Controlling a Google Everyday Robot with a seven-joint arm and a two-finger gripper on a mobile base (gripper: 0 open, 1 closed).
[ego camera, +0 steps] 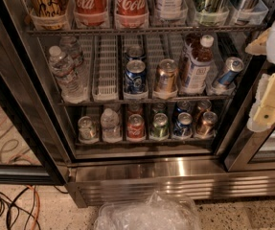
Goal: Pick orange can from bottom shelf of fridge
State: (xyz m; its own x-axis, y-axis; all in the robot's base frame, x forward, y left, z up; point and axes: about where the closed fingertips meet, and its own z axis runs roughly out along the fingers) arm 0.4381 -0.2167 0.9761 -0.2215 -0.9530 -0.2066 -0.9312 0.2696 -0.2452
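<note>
The fridge (pixel 142 174) stands open in front of me, with a brushed steel base panel. On its bottom shelf (pixel 144 140), a wire rack with narrow lanes, the small copper-orange can (pixel 206 122) stands upright at the front of the far-right lane. Another copper can (pixel 203 107) stands right behind it. My gripper (pixel 269 99), cream-coloured, is at the right edge of the view. It is outside the fridge, to the right of the orange can and a little above it, touching nothing.
The bottom shelf also holds a blue can (pixel 182 124), a green can (pixel 159 125), a red can (pixel 136 127), a small bottle (pixel 109 123) and a silver can (pixel 86 127). The middle shelf holds a taller copper-gold can (pixel 166 75). Crumpled plastic (pixel 149 214) and cables (pixel 7 205) lie on the floor.
</note>
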